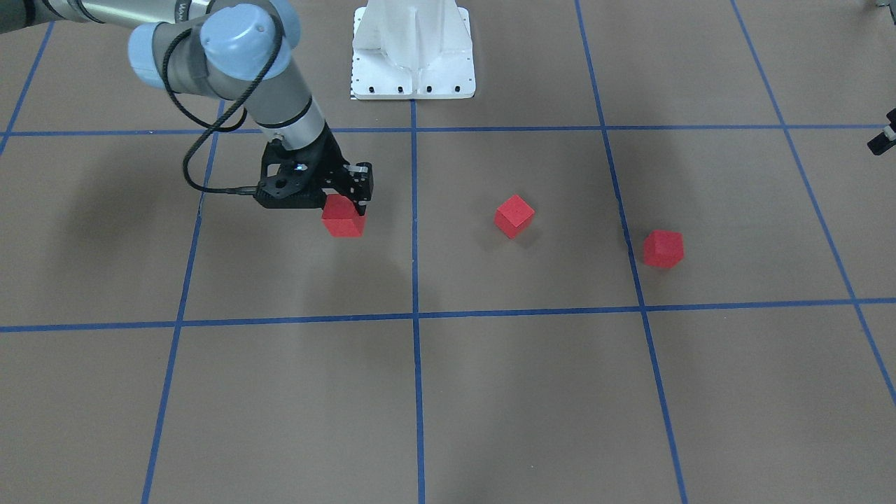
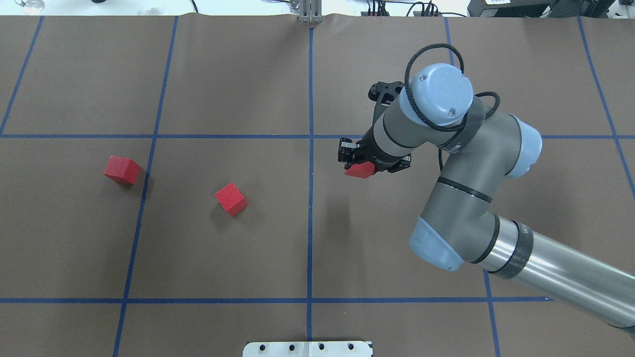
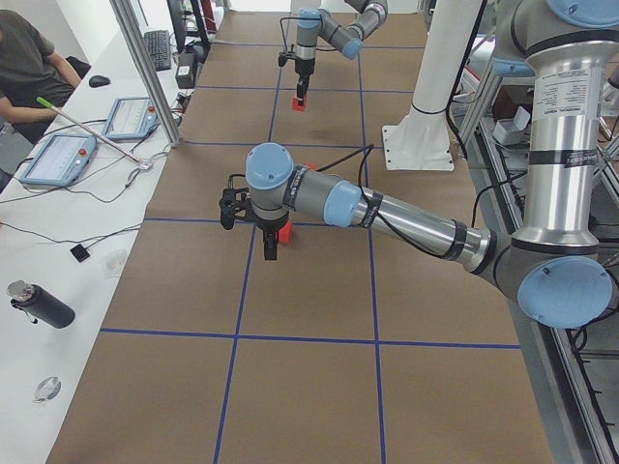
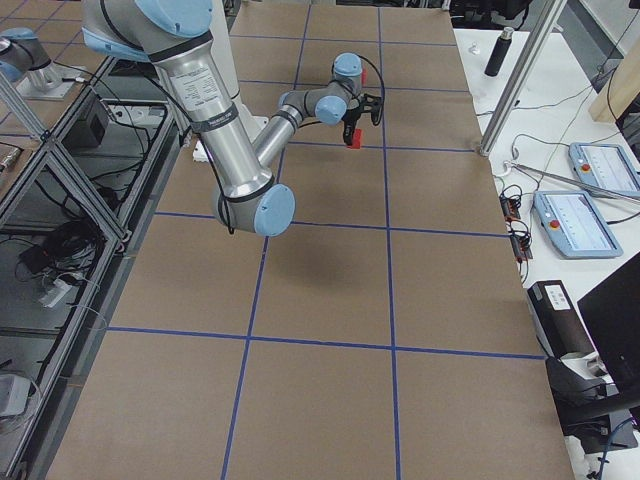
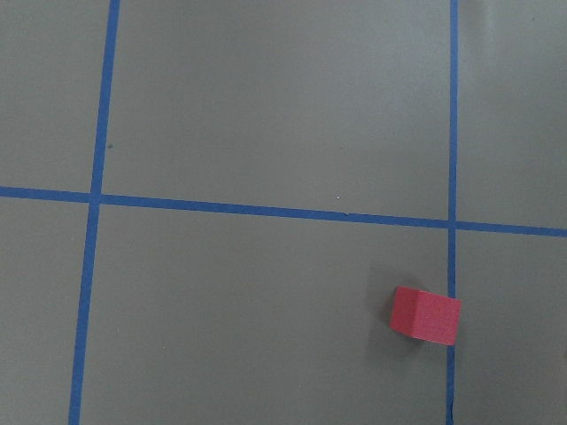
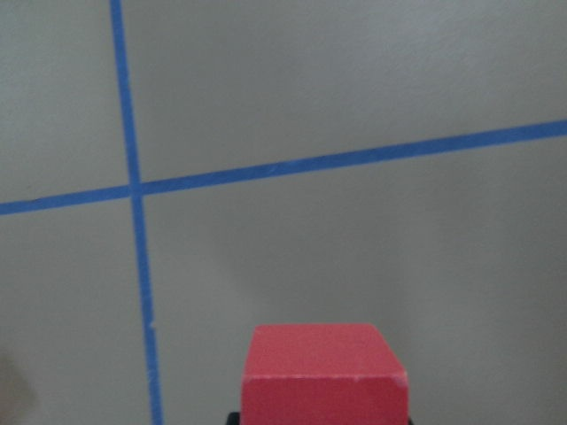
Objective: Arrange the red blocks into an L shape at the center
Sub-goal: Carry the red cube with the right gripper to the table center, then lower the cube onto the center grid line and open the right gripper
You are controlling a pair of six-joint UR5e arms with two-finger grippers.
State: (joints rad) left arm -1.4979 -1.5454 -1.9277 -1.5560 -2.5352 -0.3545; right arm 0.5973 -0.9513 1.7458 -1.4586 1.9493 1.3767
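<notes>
The held block [image 1: 343, 218], a small red cube, is hanging clear of the bench [image 1: 532, 392], and the right claw [image 1: 345, 204] is clamping it from above; it is hovering just on the right-end side of the middle blue line [image 1: 414, 231], about halfway between the robot's edge and the operators' edge; in the right wrist view its top face is filling the lower middle, with a blue crossing showing on the bench beyond it; the second block [image 1: 514, 215] is lying on the bench across that line, toward the left end, turned cornerwise to the grid and well apart from the held one; the third block [image 1: 663, 248] is lying farther toward the left end, just beside the next blue line [image 1: 633, 266], on its far side. The right arm [image 2: 461, 208] is reaching in from the corner where the robot's edge meets the right end; the white base [image 1: 413, 63] is standing at the robot's edge, astride the middle line. The left claw [image 3: 268, 246] is showing only in a side view; whether it is apart or together I cannot tell.
</notes>
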